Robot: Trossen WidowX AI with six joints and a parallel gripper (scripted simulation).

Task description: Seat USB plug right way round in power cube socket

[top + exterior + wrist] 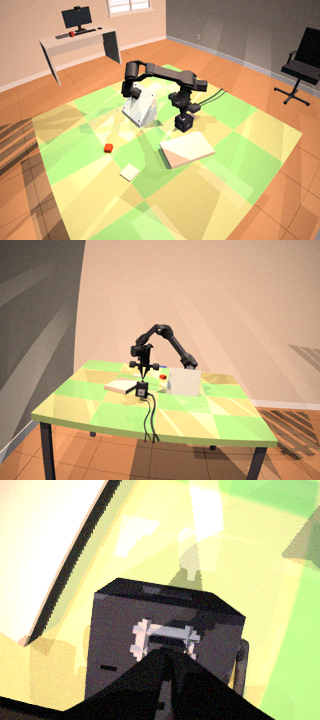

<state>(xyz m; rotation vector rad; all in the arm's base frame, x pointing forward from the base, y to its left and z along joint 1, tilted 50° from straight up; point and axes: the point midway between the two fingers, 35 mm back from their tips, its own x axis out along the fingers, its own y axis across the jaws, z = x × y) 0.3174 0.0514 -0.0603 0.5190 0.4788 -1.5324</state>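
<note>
The black power cube [183, 124] [142, 392] [115, 625] stands on the table, with a pale-rimmed socket [141, 639] on its top face. My gripper [183, 116] [142, 379] [167, 662] points straight down over that socket and is shut on the USB plug. The dark plug [166, 641] shows just ahead of the fingertips, inside the pale rim. The fingers hide most of it, so its depth in the socket and which way round it is cannot be told.
A thick pale slab [187, 149] [120, 385] lies beside the cube. A white slanted panel [140, 105] [184, 382] stands near the arm's base. A red block [108, 148] [162, 376] and a small pale tile [129, 172] lie farther off. Black cables [154, 410] run from the cube over the table edge.
</note>
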